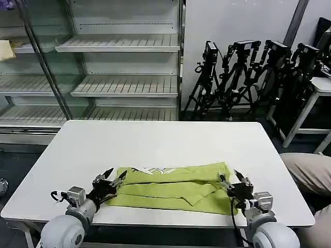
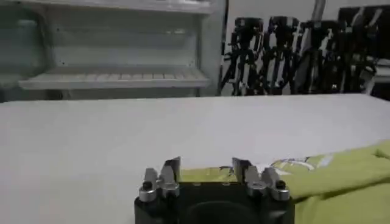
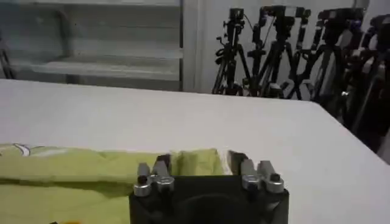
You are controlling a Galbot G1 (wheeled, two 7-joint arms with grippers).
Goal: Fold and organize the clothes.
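The T-shirt (image 1: pixel 173 187) lies half-folded at the table's (image 1: pixel 155 139) six o'clock edge. Left hand (image 1: pixel 115 179) at nine, right hand (image 1: pixel 229 181) at three, both released; pinch both ends evenly.

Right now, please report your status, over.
Left end effector open at T-shirt left end. Right end effector open at right end. T-shirt partly folded, table near edge.

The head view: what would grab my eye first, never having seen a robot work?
A lime-green T-shirt, folded into a long band, lies near the front edge of the white table. The left gripper and right gripper sit open at its two ends. Behind stand bare shelves and a cluster of black tripods.
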